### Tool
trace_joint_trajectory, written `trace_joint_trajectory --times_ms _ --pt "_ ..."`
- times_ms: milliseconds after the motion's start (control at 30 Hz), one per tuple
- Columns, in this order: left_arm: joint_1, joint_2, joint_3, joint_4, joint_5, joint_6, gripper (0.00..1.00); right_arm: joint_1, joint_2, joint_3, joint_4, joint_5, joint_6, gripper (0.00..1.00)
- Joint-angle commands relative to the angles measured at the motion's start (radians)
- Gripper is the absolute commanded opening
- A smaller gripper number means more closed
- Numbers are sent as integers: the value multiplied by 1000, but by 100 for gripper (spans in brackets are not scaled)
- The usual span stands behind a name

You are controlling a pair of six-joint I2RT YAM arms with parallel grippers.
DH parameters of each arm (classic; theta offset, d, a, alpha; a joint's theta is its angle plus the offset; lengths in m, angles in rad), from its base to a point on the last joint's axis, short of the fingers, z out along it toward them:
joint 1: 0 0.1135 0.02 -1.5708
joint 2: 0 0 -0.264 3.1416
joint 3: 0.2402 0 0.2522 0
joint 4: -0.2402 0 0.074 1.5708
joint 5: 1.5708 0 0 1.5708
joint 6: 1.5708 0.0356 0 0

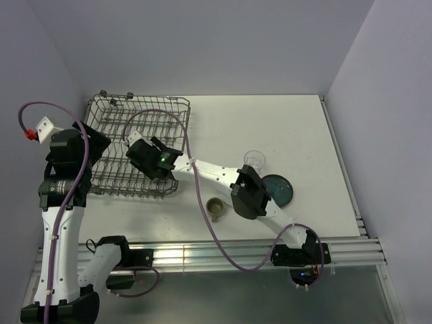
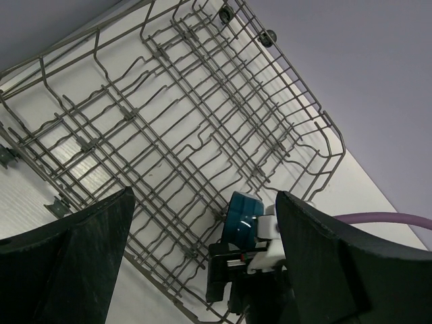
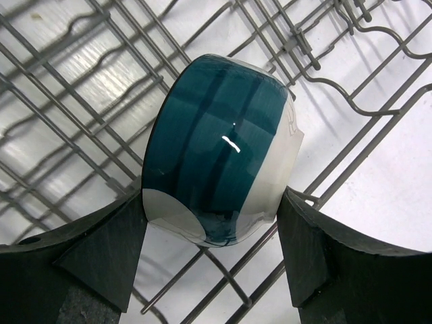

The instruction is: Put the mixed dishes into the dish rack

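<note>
On the white counter (image 1: 290, 128), the dish rack (image 1: 115, 128) sits far left; the left gripper (image 2: 204, 194) hangs over it, jaws wide and holding nothing. The right gripper (image 3: 212, 219) clamps the teal bowl (image 3: 216, 142) above the rack's wires. Dark teal plate (image 1: 277, 190), tumbler (image 1: 254, 159) and mug (image 1: 216, 208) stand on the counter
</note>
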Motion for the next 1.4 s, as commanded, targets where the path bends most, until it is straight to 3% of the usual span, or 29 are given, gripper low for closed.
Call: trace_joint_trajectory --times_ms 0,233,333,567,633,833,1233,1367 --pt "4 -9 7 30 -1 2 91 16 12 62 46 109 -100 0" --pt "4 8 1 39 16 -3 91 35 35 55 51 130 -184 0" --pt "4 14 5 44 20 0 91 36 36 59 51 105 -193 7" --pt "4 26 10 44 26 -3 90 38 1 38 22 26 -175 60" --pt "4 33 8 45 29 -4 90 38 -23 20 22 5 -157 71" --pt "4 42 16 39 33 -9 91 38 -74 -2 17 -61 -111 87" --pt "4 46 8 42 45 -16 90 38 -172 -103 37 -69 -94 93" --pt "4 56 5 50 74 -6 89 38 -223 -149 54 0 -54 93"
